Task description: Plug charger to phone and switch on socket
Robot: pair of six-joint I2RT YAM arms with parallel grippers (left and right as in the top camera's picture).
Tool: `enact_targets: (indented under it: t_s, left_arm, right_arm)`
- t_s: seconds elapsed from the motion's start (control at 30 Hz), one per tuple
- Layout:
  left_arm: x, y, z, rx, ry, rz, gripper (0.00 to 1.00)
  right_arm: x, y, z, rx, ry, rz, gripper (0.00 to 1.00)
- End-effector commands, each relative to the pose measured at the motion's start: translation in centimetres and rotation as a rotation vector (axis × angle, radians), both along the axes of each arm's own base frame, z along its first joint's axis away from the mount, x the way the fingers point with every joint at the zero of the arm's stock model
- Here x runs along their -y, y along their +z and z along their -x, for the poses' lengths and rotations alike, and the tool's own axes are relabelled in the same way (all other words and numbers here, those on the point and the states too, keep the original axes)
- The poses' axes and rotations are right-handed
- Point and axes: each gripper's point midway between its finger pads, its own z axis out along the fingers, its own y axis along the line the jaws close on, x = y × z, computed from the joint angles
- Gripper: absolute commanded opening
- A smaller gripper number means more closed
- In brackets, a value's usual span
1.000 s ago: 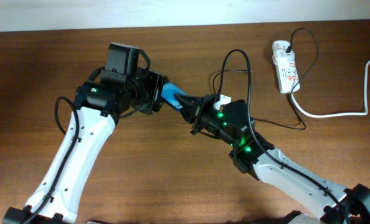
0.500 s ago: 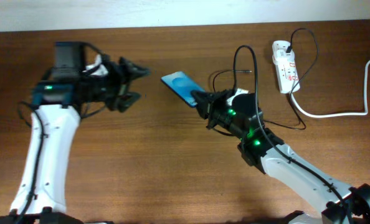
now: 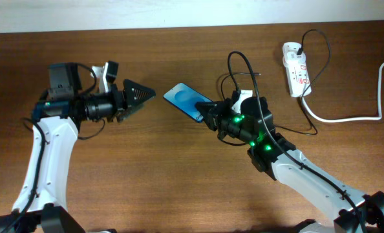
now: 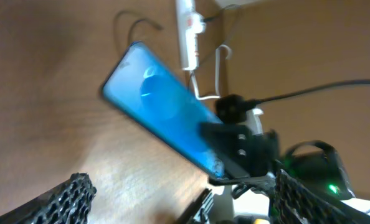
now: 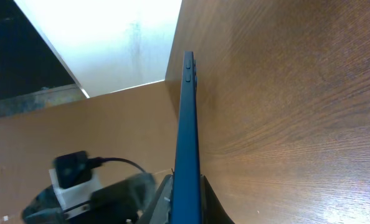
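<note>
A: Phone (image 3: 187,102)?
B: Above mid surface, held diagonally, blue screen lit and facing up. Its near-right end is clamped in the right gripper (image 3: 208,113), fingers tight on both faces. The right wrist view shows it edge-on. It clears the surface.
A: Left gripper (image 3: 143,96)?
B: Left of the phone and apart from it, pointing at it. Fingers (image 4: 73,194) spread wide, holding nothing.
A: Socket (image 3: 295,68)?
B: Far right, white strip with red marks. Its thick white cord (image 3: 347,118) runs off to the right.
A: Charger (image 3: 324,40)?
B: Black plug sits in the socket's far end, with the thin cable looping beside it. Connector tip not visible.
</note>
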Motion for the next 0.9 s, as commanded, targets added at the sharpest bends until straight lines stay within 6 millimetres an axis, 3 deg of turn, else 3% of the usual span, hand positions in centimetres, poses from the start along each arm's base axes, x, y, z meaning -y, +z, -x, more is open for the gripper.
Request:
enact_targets:
  t_s: [0.0,0.17,0.3,0.33,0.4,0.43,0.53,0.7,0.87]
  left_arm:
    - [-1.5,-2.9,0.0,-0.177,0.152,-0.075,0.99]
    - [-2.2,-5.8,0.9,-0.441,0.345,-0.159,0.99]
    - [-0.7,-5.8,1.3,-0.585,0.42,-0.102,1.0]
    - [-0.1,-5.7,1.2,-0.614,0.439,-0.081,0.92]
    - [0.8,-5.3,0.6,-0.62,0.452,-0.053,0.76]
    - [1.1,-5.1,0.4,-0.616,0.455,-0.042,0.75]
    - [2.2,-4.6,-0.2,-0.624,0.47,-0.006,0.74]
    - [3.6,-3.0,-2.1,-0.536,0.462,0.049,0.73]
    - [3.8,-2.5,-2.4,-0.541,0.47,0.081,0.71]
  right_arm:
    - [-0.2,1.2,0.0,0.029,0.018,-0.022,0.04]
    - [-0.7,1.3,0.5,-0.022,0.038,-0.069,0.04]
    - [-0.8,1.3,0.6,-0.106,0.01,-0.134,0.04]
    - [-0.8,1.6,0.4,-0.114,-0.01,-0.156,0.04]
    - [-1.0,2.7,0.0,-0.076,-0.032,-0.184,0.04]
    - [-1.2,3.3,-0.2,-0.064,-0.045,-0.206,0.04]
    - [-1.8,4.3,-0.1,-0.07,-0.066,-0.263,0.04]
    - [-2.7,3.9,0.2,-0.115,-0.1,-0.29,0.04]
    - [-2.9,3.3,0.3,-0.129,-0.104,-0.278,0.04]
